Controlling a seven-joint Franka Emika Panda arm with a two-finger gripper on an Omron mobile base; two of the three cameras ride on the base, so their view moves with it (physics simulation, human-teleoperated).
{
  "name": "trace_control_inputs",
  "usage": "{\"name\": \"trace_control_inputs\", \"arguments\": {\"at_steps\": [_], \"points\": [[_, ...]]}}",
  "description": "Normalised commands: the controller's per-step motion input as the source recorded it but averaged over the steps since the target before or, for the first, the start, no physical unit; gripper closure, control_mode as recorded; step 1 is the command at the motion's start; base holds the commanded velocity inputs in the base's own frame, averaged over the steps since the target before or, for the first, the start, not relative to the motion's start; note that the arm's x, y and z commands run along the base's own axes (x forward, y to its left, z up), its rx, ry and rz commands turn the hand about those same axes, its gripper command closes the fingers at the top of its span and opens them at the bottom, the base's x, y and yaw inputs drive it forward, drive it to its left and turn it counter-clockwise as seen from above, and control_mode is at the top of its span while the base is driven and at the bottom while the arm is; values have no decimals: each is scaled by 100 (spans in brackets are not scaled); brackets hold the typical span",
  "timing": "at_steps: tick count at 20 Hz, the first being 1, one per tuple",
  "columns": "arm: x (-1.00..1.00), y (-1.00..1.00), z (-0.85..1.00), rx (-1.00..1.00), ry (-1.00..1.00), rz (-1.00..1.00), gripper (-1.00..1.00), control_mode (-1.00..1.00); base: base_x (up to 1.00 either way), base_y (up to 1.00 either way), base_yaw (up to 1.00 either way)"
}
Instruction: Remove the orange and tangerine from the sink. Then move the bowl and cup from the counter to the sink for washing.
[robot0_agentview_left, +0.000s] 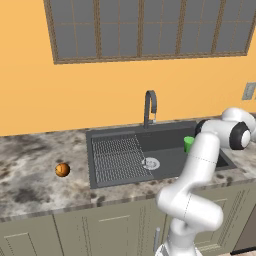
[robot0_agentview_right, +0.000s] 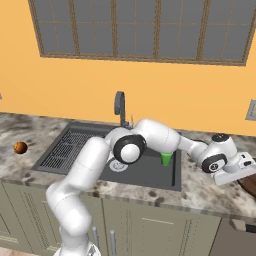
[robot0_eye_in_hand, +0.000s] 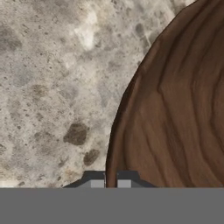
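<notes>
In the hand view the wood-grained rim of the reddish-brown bowl (robot0_eye_in_hand: 175, 109) runs down between my gripper's (robot0_eye_in_hand: 110, 180) two fingertips, which are shut on it. From the right base view the arm reaches far right over the counter, with the gripper (robot0_agentview_right: 240, 172) at the bowl (robot0_agentview_right: 249, 184) by the picture's edge. The green cup (robot0_agentview_left: 188, 144) (robot0_agentview_right: 166, 158) stands upright inside the dark sink (robot0_agentview_left: 115, 175) (robot0_agentview_right: 150, 177), near its right wall. One round orange-coloured fruit (robot0_agentview_left: 62, 169) (robot0_agentview_right: 20, 147) lies on the counter left of the sink; I cannot tell whether it is the orange or the tangerine, and the other fruit is out of view.
The curved dark faucet (robot0_agentview_left: 150, 106) (robot0_agentview_right: 120, 106) rises behind the sink. A ribbed draining grid (robot0_agentview_left: 117, 157) fills the basin's left half, with the silver drain (robot0_agentview_left: 150, 163) beside it. Speckled marble counter (robot0_eye_in_hand: 52, 87) surrounds the bowl; a wall and window stand behind.
</notes>
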Motion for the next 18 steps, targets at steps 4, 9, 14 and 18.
{"name": "trace_control_inputs", "arguments": {"at_steps": [4,9,14,18], "points": [[-21,1,21,1,0,0,100,-100,0,0,0],[-20,13,35,0,-1,0,100,-100,0,0,0],[-16,23,35,0,0,0,100,-100,0,0,0],[-16,22,40,0,0,4,100,-100,0,0,0]]}}
